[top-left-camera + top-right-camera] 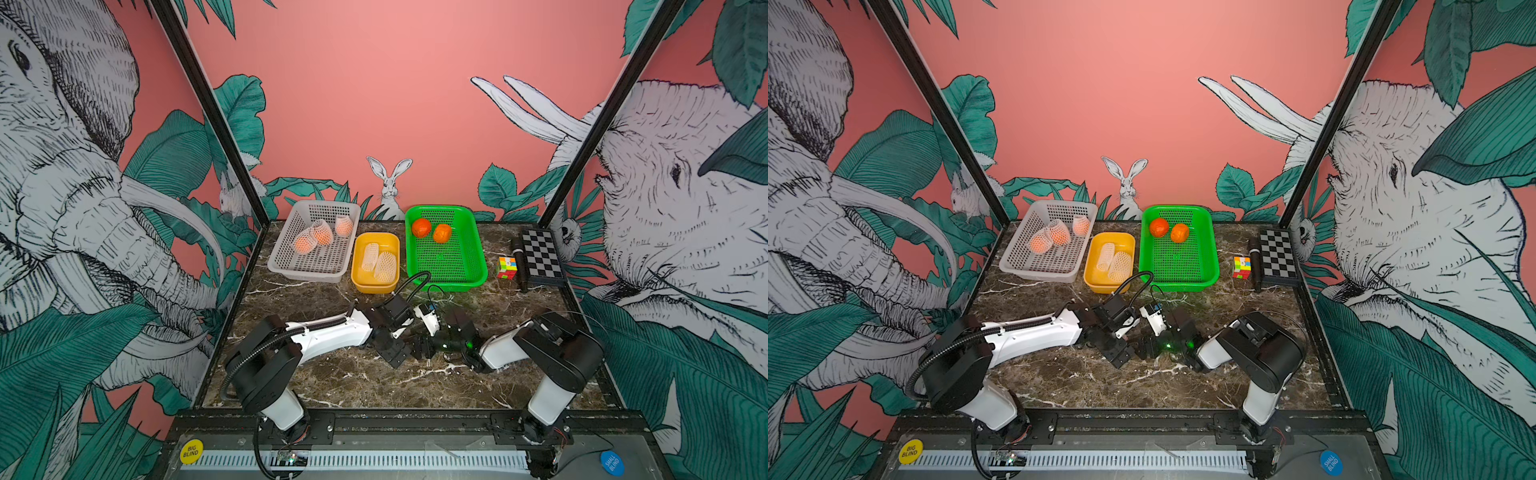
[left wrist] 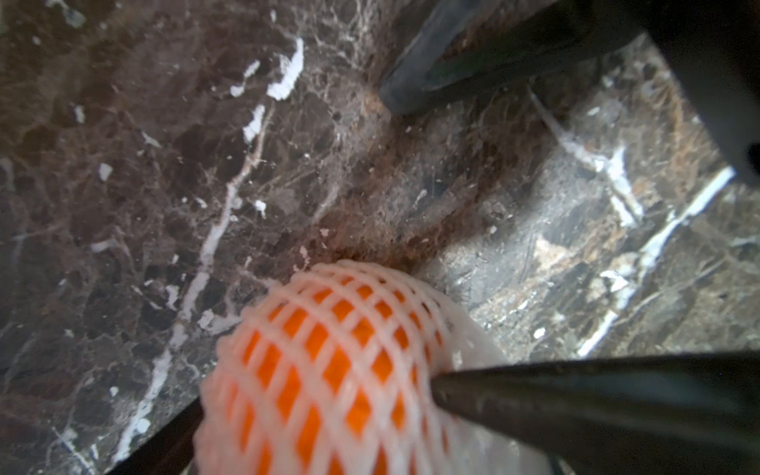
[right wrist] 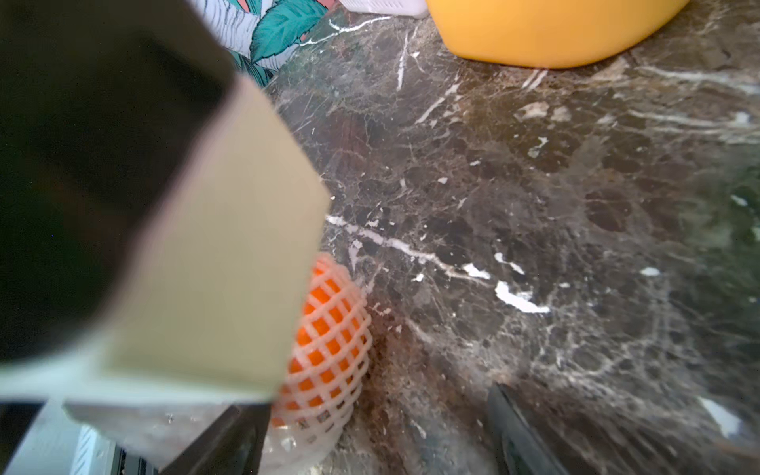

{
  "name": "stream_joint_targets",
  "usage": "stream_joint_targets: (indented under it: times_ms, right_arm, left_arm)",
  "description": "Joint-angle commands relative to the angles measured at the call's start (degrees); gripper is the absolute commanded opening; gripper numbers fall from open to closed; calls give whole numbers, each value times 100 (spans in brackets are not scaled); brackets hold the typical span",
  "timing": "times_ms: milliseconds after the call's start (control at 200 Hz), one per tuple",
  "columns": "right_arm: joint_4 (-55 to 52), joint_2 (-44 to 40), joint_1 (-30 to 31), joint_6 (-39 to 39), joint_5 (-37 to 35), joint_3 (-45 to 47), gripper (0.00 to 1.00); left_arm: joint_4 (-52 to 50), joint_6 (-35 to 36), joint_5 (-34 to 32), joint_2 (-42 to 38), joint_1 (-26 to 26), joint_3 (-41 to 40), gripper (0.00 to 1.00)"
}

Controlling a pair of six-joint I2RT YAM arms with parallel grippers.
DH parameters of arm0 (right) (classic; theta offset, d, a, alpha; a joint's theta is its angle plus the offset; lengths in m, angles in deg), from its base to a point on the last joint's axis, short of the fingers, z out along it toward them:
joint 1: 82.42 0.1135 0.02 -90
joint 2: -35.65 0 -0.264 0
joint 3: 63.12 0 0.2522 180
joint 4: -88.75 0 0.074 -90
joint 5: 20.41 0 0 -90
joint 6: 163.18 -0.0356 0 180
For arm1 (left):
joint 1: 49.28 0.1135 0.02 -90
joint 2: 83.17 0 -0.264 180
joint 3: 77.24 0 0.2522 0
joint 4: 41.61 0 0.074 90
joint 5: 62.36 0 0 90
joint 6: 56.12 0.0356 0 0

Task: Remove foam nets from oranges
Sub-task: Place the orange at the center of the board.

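Observation:
A netted orange (image 2: 329,362) lies on the marble table at centre front, its white foam net (image 3: 329,353) still round it. In both top views the two arms hide it. My left gripper (image 2: 316,399) is open and straddles it, and one finger (image 2: 575,407) touches the net's empty end. My right gripper (image 3: 378,399) faces it, open, with the net beside one finger (image 3: 230,440) and a wide gap to its other finger. Three more netted oranges (image 1: 322,232) sit in the white basket (image 1: 286,266). Two bare oranges (image 1: 421,227) lie in the green basket (image 1: 473,266). Two empty nets (image 1: 385,267) lie in the yellow tub (image 1: 376,287).
The three containers stand in a row at the back of the table. At the right edge are a puzzle cube (image 1: 506,267), a black stick-like thing (image 1: 519,266) and a chessboard (image 1: 542,257). The left arm's wrist (image 3: 185,267) blocks much of the right wrist view.

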Motion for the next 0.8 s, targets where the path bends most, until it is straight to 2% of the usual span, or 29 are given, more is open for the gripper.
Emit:
stream_joint_targets:
  times_ms: [0, 355, 795]
  right_arm:
    - [-75, 52, 23, 84, -290, -39, 82]
    - [-314, 12, 26, 200, -449, -38, 82]
    - [-759, -369, 25, 368, -547, -64, 84]
  left_arm:
    - [-45, 91, 21, -374, -21, -74, 99]
    - [37, 57, -51, -670, -25, -283, 99]
    - [223, -374, -163, -1519, 53, -612, 99]
